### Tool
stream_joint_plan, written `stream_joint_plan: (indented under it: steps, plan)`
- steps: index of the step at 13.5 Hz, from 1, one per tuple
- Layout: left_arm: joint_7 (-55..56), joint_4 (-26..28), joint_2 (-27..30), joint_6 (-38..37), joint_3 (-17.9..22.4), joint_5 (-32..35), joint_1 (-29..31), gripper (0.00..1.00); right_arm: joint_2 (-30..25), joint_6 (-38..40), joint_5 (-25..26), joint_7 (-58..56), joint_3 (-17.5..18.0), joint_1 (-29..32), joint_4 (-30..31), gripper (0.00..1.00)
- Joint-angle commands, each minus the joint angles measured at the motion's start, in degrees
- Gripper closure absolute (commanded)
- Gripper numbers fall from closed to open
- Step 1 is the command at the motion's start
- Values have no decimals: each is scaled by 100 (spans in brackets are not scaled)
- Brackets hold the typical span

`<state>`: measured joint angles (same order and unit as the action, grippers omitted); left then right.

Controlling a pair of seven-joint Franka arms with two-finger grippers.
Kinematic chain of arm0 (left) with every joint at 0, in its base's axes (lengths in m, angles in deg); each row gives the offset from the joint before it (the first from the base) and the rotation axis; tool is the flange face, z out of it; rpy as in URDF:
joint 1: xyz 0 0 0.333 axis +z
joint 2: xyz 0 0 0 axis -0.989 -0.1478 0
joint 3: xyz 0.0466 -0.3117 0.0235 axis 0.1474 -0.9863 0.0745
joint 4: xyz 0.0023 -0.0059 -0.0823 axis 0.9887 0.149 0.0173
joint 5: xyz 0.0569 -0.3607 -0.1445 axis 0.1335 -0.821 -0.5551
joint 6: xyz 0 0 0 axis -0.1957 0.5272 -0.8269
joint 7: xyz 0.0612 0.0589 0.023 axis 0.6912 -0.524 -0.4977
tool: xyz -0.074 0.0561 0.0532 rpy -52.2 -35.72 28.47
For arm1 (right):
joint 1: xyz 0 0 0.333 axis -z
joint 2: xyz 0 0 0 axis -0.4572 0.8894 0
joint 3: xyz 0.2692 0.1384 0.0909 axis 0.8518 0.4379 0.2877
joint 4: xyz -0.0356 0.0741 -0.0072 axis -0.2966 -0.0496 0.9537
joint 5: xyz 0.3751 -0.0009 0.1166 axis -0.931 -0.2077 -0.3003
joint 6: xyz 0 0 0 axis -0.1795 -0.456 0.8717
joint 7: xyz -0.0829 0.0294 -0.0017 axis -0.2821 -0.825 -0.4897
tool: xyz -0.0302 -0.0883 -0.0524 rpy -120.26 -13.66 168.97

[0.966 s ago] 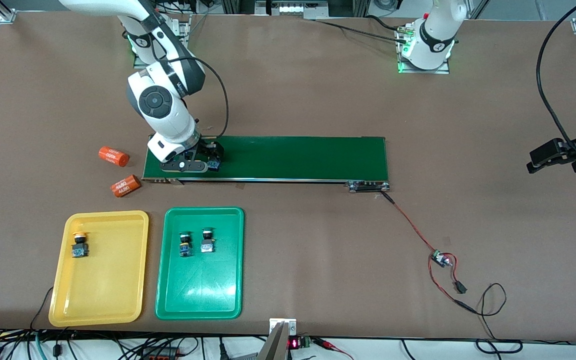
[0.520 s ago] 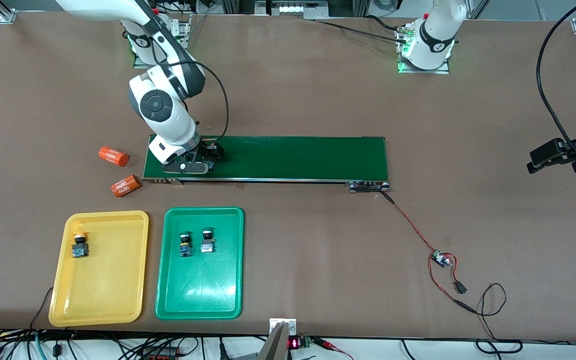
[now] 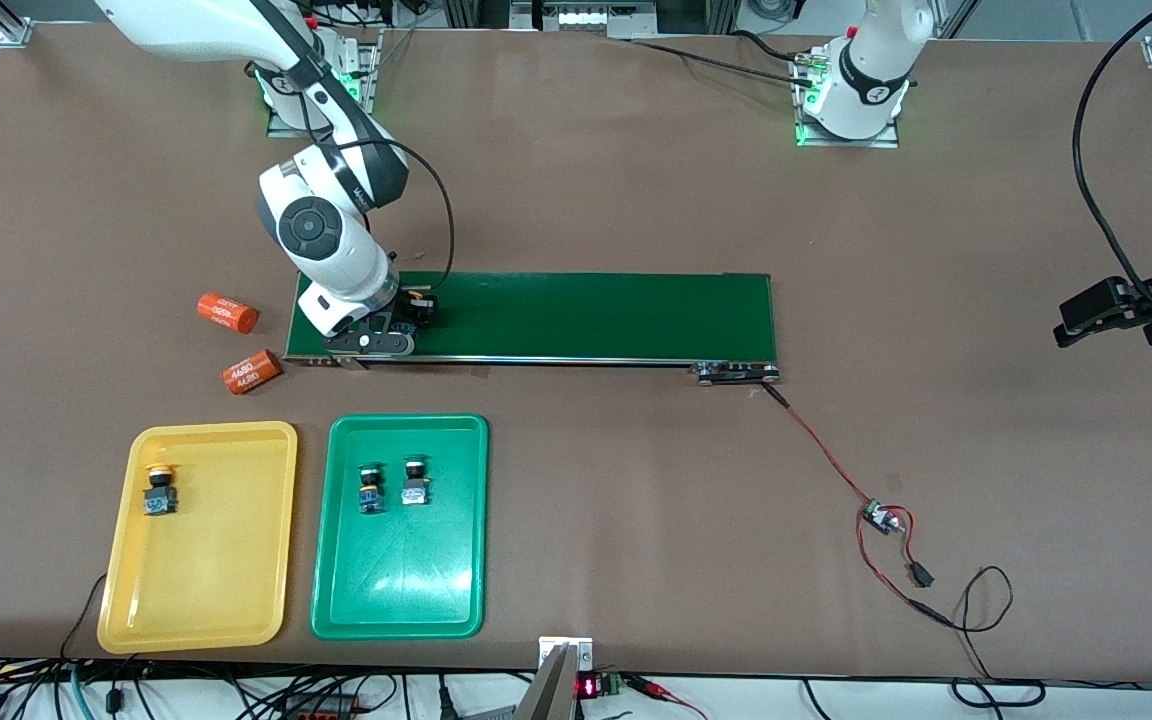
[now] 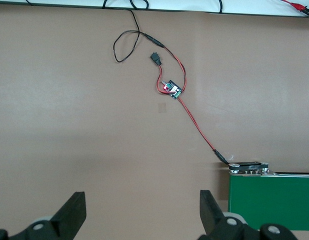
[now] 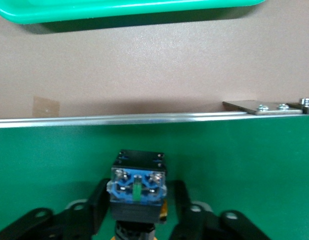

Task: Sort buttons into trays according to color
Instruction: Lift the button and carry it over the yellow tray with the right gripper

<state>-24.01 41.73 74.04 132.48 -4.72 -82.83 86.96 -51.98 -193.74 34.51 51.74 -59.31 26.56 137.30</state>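
Observation:
My right gripper (image 3: 412, 317) is down on the dark-green belt (image 3: 586, 315) at the right arm's end. In the right wrist view its fingers (image 5: 100, 197) are on both sides of a black-and-blue button (image 5: 138, 186) with a bit of yellow cap showing, and this gripper (image 5: 138, 202) is closing on it. The yellow tray (image 3: 236, 520) holds one yellow-capped button (image 3: 158, 490). Two green-capped buttons (image 3: 369, 488) (image 3: 415, 483) lie in the green tray (image 3: 406, 570). My left gripper (image 3: 1116, 310) waits open over bare table at the left arm's end, nothing between its fingers (image 4: 74, 212).
Two orange cylinders (image 3: 227, 313) (image 3: 252, 371) lie on the table beside the belt's end at the right arm's end. A red-and-black wire with a small circuit board (image 3: 881, 517) runs from the belt's other end toward the front edge.
The right gripper has come down on the belt, shifted slightly toward its end, and is closing its fingers on the button. The left arm has not moved.

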Motion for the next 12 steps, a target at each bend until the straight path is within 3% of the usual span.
stream_joint_plan:
  steps: [1, 3, 7, 9, 12]
  plan:
    - [15, 8, 17, 49, -5, 52, 8, 0, -38, -75, 75, -126, 40, 152, 10, 85]
    - [15, 8, 17, 49, -5, 52, 8, 0, -73, 47, 74, -179, 23, 222, -252, 94]
    - [24, 8, 26, 49, -5, 70, -1, 0, -47, 1539, 13, -607, 5, 266, -1674, 94]
    - [-2, -1, 35, 49, -14, 26, 8, 0, 14, 1735, 13, -995, -100, 398, -2072, 94]
    - [-20, 8, 44, -21, 38, -508, 95, 0, 628, 1823, 39, -1521, -144, 880, -2731, 94]
